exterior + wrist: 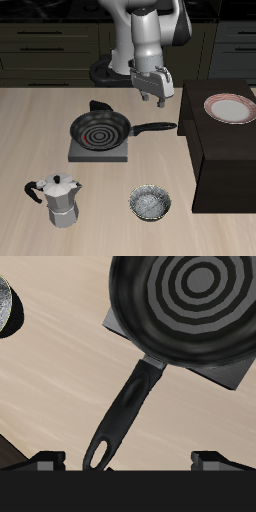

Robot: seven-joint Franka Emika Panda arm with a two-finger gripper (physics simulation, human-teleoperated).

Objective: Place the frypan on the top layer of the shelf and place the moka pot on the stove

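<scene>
A: Where's the frypan (100,129) sitting?

B: Just left of centre in the exterior view, flat on the stove (77,151), covering nearly all of it. Its handle (155,127) runs toward the shelf (225,150), the dark block at the right edge of the frame, which carries a pink-rimmed plate (230,108) on top.

A: And the gripper (153,98)?

B: Above the handle, holding nothing. In the wrist view the two fingertips (47,462) stand well apart, with the handle's looped end (102,450) between them.

A: How would it handle?

B: My guess: rigid and fairly heavy toward the bowl, so a grip far out on the handle could let it tip. I'd take the handle nearer the pan (the stem looks smooth, possibly slippery).

A: The moka pot (59,198)?

B: Lower left, on the table, well apart from the stove, with a small patterned bowl (150,204) further right.

A: Any writing?

B: None legible on anything.
</scene>
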